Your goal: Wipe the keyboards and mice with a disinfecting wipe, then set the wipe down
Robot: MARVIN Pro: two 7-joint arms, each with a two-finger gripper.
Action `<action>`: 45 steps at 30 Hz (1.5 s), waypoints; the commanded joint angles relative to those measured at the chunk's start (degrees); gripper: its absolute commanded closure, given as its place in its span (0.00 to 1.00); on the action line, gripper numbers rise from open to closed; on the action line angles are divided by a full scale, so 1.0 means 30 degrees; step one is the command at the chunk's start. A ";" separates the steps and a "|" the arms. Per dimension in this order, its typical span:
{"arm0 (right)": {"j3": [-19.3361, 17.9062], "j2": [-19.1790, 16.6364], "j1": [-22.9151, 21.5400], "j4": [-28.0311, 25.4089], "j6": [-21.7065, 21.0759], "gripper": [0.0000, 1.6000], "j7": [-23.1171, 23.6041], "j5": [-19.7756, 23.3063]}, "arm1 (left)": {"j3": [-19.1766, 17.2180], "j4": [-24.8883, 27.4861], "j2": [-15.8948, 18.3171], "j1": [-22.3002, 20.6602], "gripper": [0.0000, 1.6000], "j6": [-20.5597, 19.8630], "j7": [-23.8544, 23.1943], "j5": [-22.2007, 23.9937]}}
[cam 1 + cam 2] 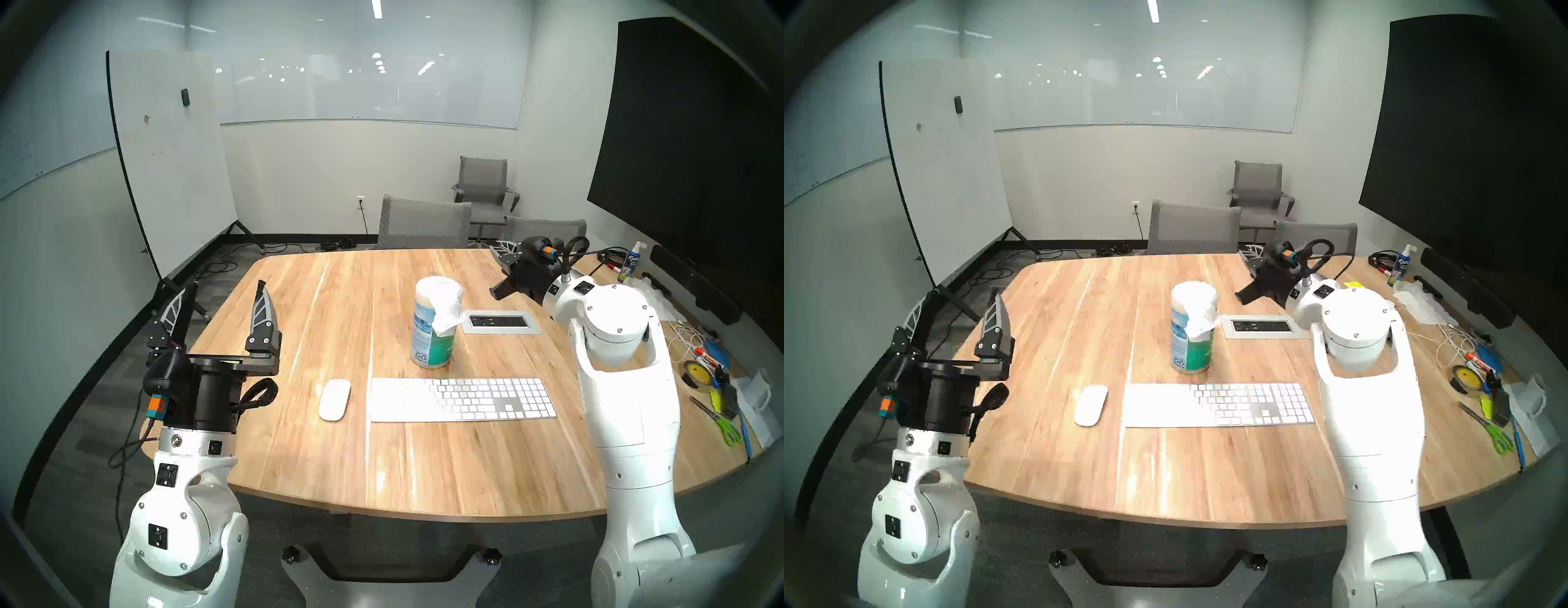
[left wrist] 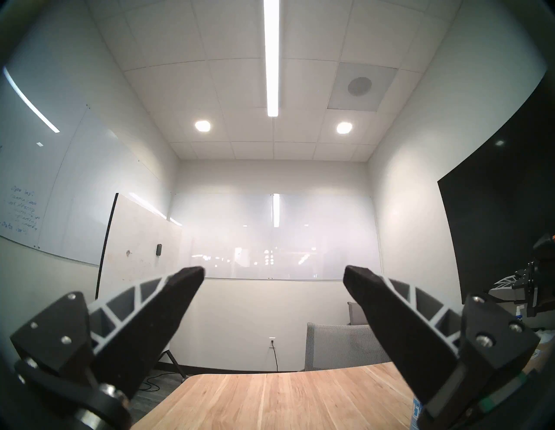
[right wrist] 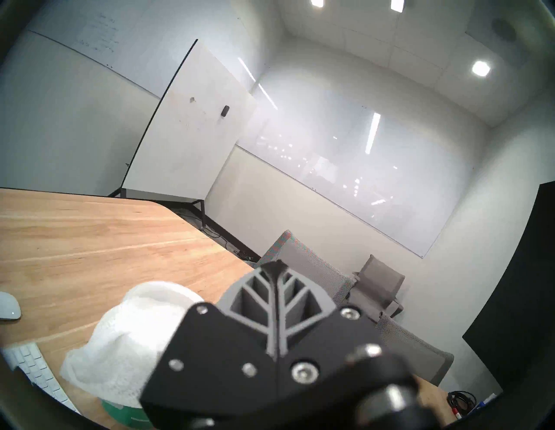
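The white keyboard (image 1: 462, 399) lies near the table's front edge, and the white mouse (image 1: 335, 399) lies to its left. The white wipe (image 1: 447, 312) is draped over the top and right side of the blue-green canister (image 1: 428, 344) behind the keyboard. It also shows in the right wrist view (image 3: 126, 339). My left gripper (image 1: 227, 288) is open and empty, pointing up over the table's left edge (image 2: 274, 273). My right gripper (image 1: 505, 250) is shut and empty, raised behind and to the right of the canister, with its fingers pressed together (image 3: 277, 267).
A power outlet plate (image 1: 500, 321) is set into the table right of the canister. Scissors (image 1: 721, 420), a tape roll (image 1: 695, 371), cables, a spray bottle (image 1: 632, 261) and white tissue (image 1: 1420, 301) clutter the right edge. Grey chairs (image 1: 424, 223) stand behind the table.
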State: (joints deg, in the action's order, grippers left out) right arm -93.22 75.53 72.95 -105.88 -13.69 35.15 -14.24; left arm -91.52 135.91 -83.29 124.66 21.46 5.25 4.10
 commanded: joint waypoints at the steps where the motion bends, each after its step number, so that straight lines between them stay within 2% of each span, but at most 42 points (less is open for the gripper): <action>1: 0.0200 -0.0283 -0.0546 -0.0334 0.0565 1.00 0.0453 0.0108 | 0.0007 0.0448 -0.0037 -0.0007 0.00 0.0044 0.0031 0.0009; 15: 0.1037 -0.0569 -0.0682 0.0511 0.0859 1.00 0.1045 -0.0368 | 0.0008 0.0458 -0.0038 0.0000 0.00 0.0036 0.0033 0.0009; 21: 0.1306 -0.0690 -0.1052 0.2119 0.2026 1.00 0.1147 -0.0596 | 0.0007 0.0455 -0.0038 -0.0001 0.00 0.0038 0.0033 0.0009; 26: 0.1257 -0.0719 -0.1288 0.2717 0.2651 1.00 0.1199 -0.0596 | 0.0007 0.0447 -0.0036 -0.0006 0.00 0.0045 0.0031 0.0010; 40: 0.1008 -0.1051 -0.1758 0.3031 0.3080 1.00 0.2120 0.0025 | 0.0007 0.0446 -0.0036 -0.0008 0.00 0.0046 0.0030 0.0010; 45: 0.1105 -0.0884 -0.1415 0.2852 0.3207 1.00 0.2223 -0.0063 | 0.0007 0.0453 -0.0037 -0.0002 0.00 0.0040 0.0032 0.0009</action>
State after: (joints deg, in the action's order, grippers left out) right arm -90.20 72.49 69.52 -96.19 -4.86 41.88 -14.71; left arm -91.52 135.92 -83.29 124.67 21.46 5.25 4.10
